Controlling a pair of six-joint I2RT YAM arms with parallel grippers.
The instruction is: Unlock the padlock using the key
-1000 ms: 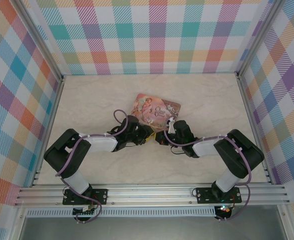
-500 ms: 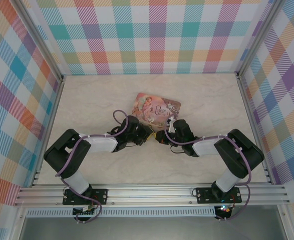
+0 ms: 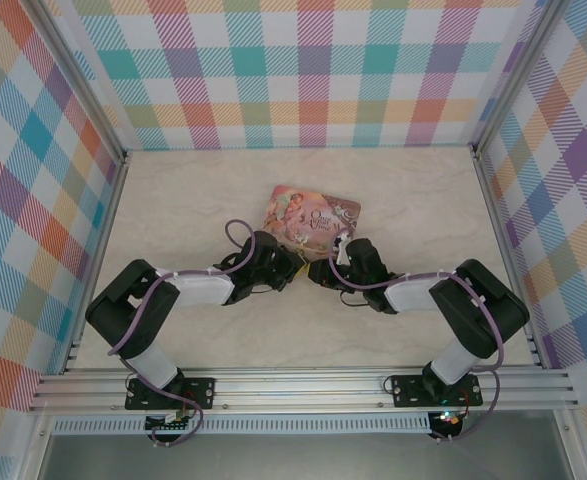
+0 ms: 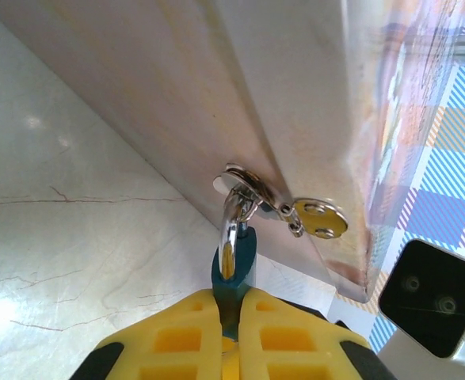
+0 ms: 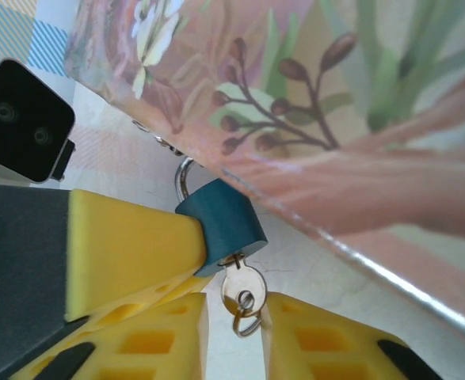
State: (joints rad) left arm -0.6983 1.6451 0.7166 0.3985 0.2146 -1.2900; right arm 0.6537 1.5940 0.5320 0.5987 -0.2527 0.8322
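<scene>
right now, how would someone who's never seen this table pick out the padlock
Find the pink illustrated tin in the middle of the marble table. From a clasp on its near edge hangs the padlock, pinched by the left gripper. It is the one teal-blue thing there, with a thin silvery shackle and a small silver key in its underside.

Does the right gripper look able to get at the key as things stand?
Probably yes. The key sticks out of the padlock, right between the right gripper's open fingers, with nothing in between. The left gripper clamps the padlock.
</scene>
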